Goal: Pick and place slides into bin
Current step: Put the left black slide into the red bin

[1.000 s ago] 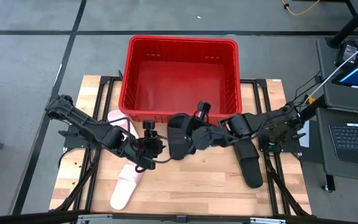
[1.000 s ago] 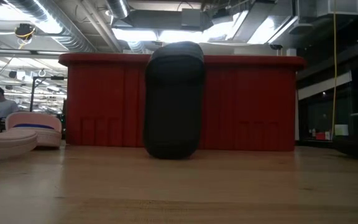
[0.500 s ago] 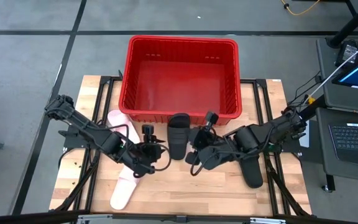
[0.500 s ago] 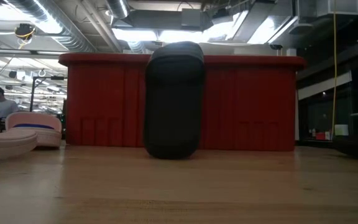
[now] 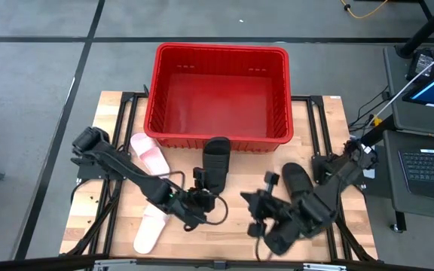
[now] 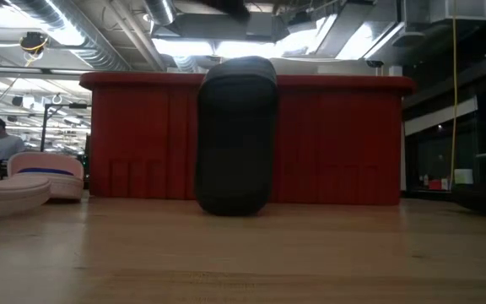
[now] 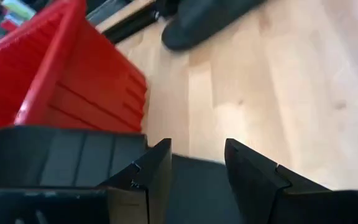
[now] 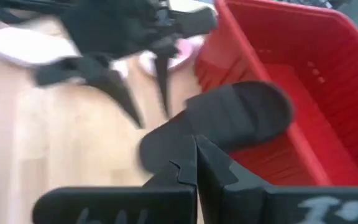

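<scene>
Leaning on bin point(image 5: 218, 54), black slide point(image 5: 216, 161) beyond spread left hand point(image 5: 203, 200); right hand point(image 5: 256, 213) closed.

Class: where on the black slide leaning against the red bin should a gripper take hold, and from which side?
Probably the wide strap of the black slide, approached from above: it leans on the bin wall, so the sole's underside is harder to reach.
</scene>
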